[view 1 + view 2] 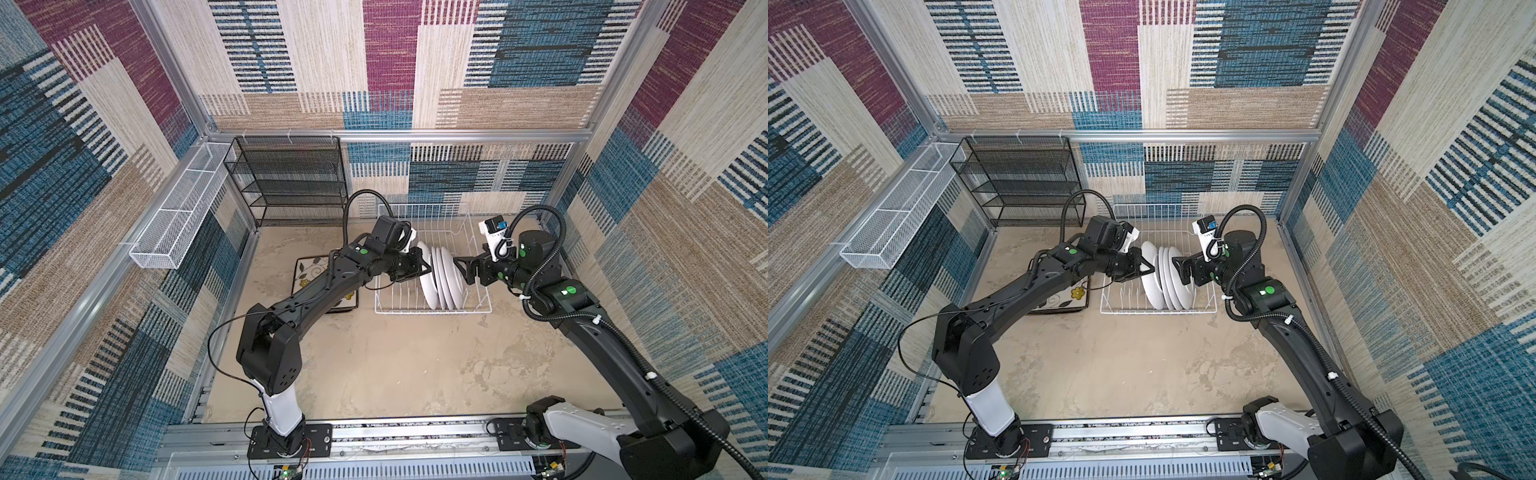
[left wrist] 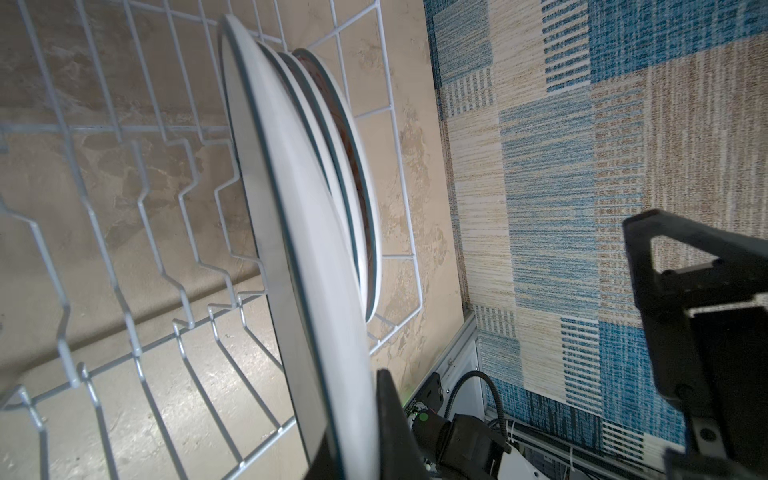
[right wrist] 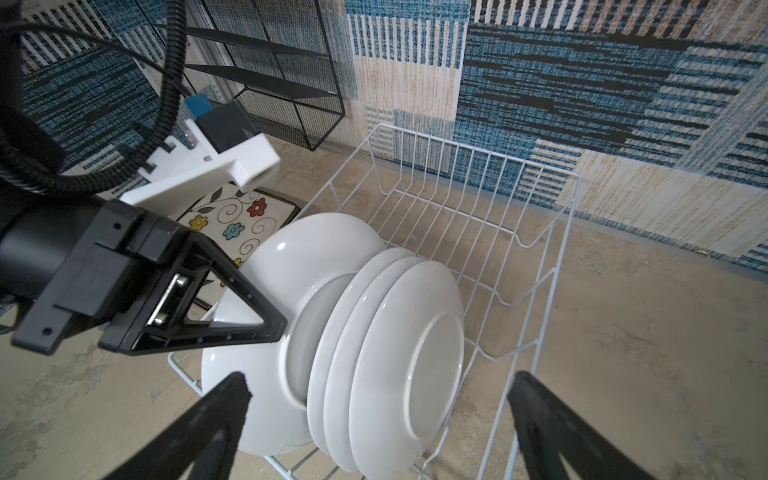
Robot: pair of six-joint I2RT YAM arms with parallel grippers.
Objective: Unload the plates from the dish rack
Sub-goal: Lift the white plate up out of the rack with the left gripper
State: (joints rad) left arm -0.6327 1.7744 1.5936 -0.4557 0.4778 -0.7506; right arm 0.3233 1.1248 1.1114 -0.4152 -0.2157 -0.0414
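Left pincer (image 3: 272,328): clamped on the end round plate (image 3: 316,245) at its rim, the only edge clear of the tines.
Right pincer (image 1: 462,271): wide, empty, opposite; probably steadying the neighbours.
Dish rack (image 1: 478,309): four round plates (image 3: 386,332) upright.

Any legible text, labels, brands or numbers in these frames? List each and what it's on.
Nothing is legible in any view.
Dark print on the white camera mount at the right wrist: too small to read.
Print strip in the left wrist view: blurred, possibly the same print.
Green dot stickers: plain, no writing.
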